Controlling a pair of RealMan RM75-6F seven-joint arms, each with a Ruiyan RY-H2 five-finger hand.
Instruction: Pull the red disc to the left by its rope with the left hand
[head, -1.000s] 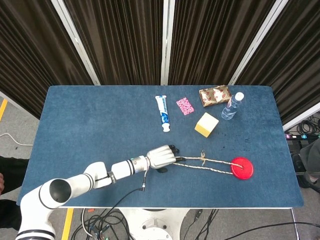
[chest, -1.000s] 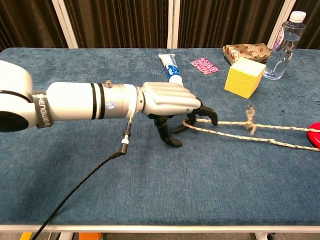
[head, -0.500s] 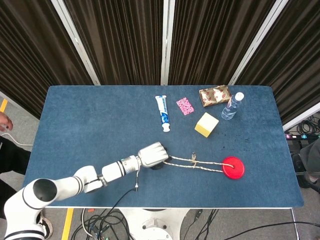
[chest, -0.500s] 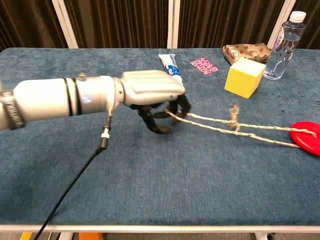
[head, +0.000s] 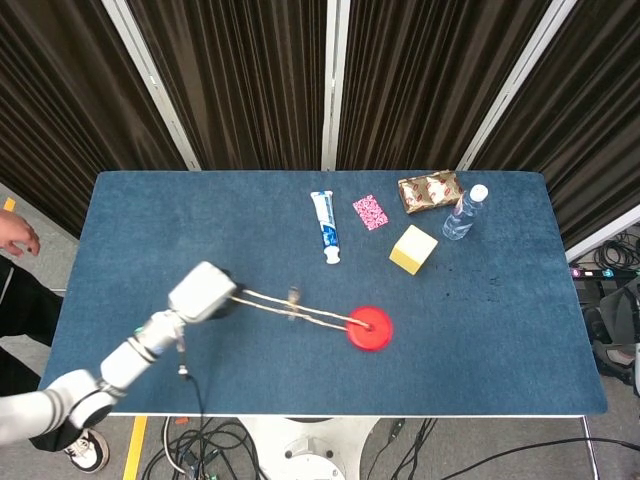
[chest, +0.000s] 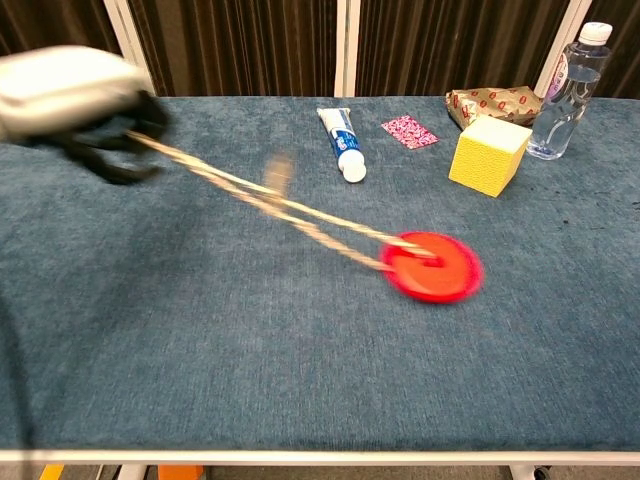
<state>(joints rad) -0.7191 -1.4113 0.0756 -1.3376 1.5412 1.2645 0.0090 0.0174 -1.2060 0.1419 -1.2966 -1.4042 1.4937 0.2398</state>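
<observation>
The red disc (head: 369, 328) (chest: 432, 266) lies flat near the table's middle front, blurred by motion in the chest view. Its tan doubled rope (head: 293, 306) (chest: 268, 196) stretches taut up and left from the disc to my left hand (head: 204, 293) (chest: 78, 105). That hand grips the rope's end, raised a little over the left part of the table. A knot sits partway along the rope. My right hand shows in neither view.
Behind the disc lie a toothpaste tube (head: 325, 226) (chest: 342, 138), a pink packet (head: 369, 212), a yellow block (head: 413, 249) (chest: 488, 155), a patterned pouch (head: 430, 191) and a water bottle (head: 465, 212) (chest: 571, 92). A person's hand (head: 18, 234) shows off the table's left edge.
My left hand has swept far to the left with the rope in it, and the red disc has slid left from the right side to the table's middle.
</observation>
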